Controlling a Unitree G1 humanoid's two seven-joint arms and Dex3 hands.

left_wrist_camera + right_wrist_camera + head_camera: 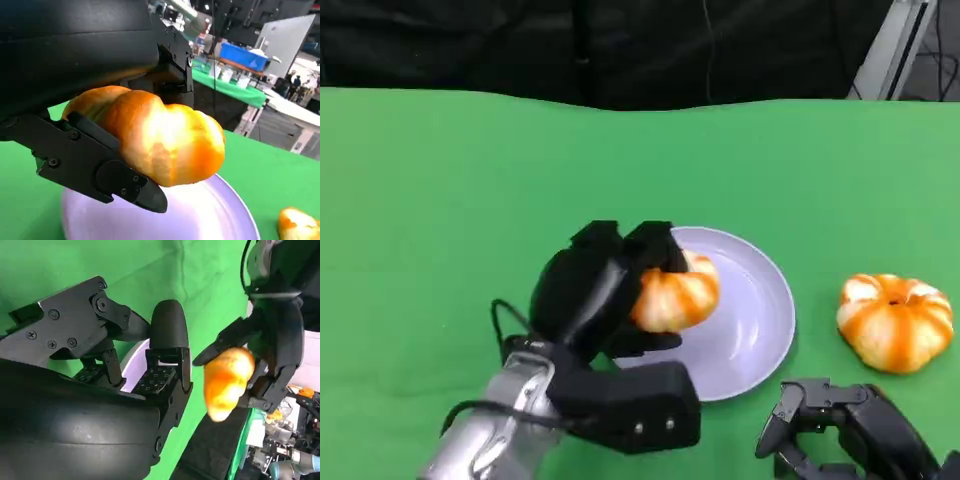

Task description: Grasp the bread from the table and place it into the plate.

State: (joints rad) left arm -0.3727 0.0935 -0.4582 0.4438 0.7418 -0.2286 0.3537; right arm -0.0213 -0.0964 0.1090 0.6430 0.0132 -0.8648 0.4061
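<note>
1. Bread (672, 293), a glazed, lobed bun, hung at frame centre over the plate (760, 330), gripped by the left hand (595, 290).
2. It looked light, soft and crushable; a gentle hold across its sides seemed best.
3. The right hand (835, 425), lower right, held nothing, its fingers apart.
4. A second bun (895, 322) lay on the table at right.

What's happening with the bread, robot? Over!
Left hand holds bread over the plate. Right hand open, low. Second bread on table beside plate. Nothing in the way.
</note>
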